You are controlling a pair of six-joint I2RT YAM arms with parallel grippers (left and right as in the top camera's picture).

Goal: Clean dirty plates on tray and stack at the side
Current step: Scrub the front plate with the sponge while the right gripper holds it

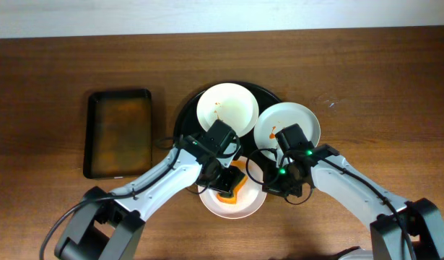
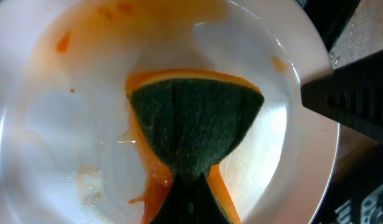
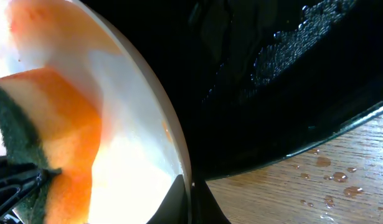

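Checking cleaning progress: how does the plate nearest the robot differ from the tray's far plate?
An orange sponge presses the near plate, widely smeared; the far plate is untouched, with a small smear. The near plate overhangs the tray's rim; the far plate lies inside. Both round, white.

First plate (image 1: 229, 107) on the tray (image 1: 184, 119), second plate (image 1: 297, 119) over its right rim, third plate (image 1: 240, 206) at its near edge under the sponge (image 1: 230, 184), rectangular tray (image 1: 119, 133) off left.
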